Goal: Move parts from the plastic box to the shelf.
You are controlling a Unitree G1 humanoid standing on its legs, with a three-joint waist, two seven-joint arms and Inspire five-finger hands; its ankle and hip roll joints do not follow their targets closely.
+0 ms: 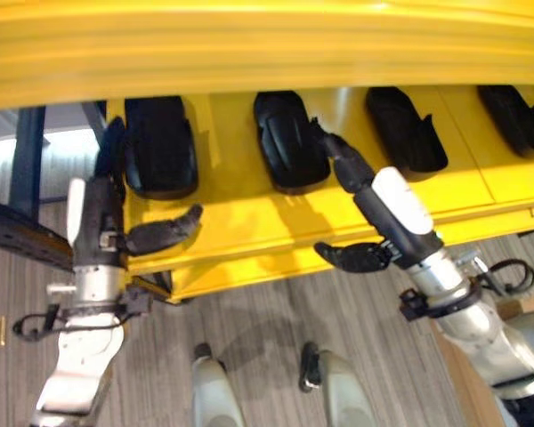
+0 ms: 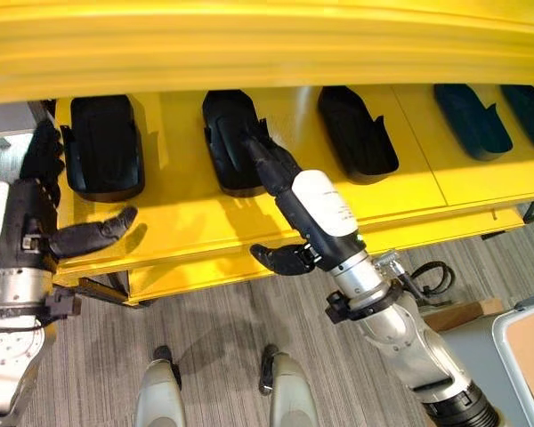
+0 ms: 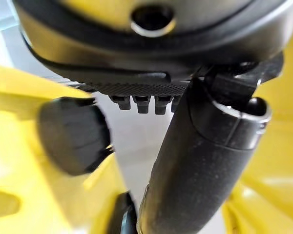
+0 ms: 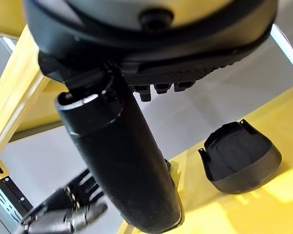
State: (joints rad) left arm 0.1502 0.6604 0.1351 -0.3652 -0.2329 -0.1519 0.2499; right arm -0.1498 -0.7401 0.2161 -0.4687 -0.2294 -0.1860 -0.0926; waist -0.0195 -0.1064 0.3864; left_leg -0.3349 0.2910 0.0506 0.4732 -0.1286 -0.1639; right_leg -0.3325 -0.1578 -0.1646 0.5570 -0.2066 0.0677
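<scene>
Several black moulded parts lie in a row on the yellow shelf (image 1: 249,222). My left hand (image 1: 101,213) is at the left side of the leftmost part (image 1: 160,142), open, its fingers straight along the part's edge and its thumb (image 3: 200,161) sticking out over the shelf front. My right hand (image 2: 316,209) is open too. Its straight fingers hover above the right side of the second part (image 2: 224,133), and its thumb (image 4: 122,161) stands apart below. Another black part (image 4: 239,158) lies on the shelf past that thumb. More parts (image 1: 405,129) lie to the right.
The yellow lip of an upper shelf (image 1: 267,44) overhangs the row. A dark blue frame (image 1: 27,160) stands at the left end. A brown board and a grey box (image 2: 521,347) sit on the striped floor at the lower right.
</scene>
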